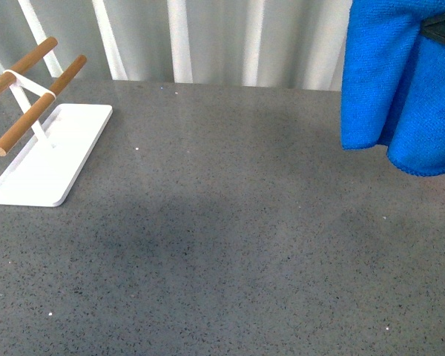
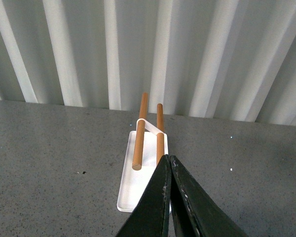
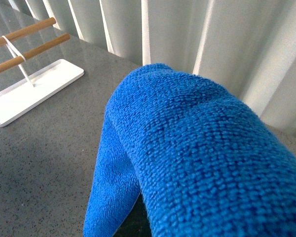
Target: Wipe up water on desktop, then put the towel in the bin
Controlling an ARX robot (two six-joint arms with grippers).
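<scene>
Left gripper: two black fingers pressed flat together, nothing between them, pointing forward and slightly down. Right gripper: raised high at far right, only a dark edge showing; clamped on the towel, fingers buried in cloth

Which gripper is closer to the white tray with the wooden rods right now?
Left. The left gripper sits shut well back from the white tray, with the tray ahead of it; the right gripper holds the towel aloft, well away across the desktop.
</scene>
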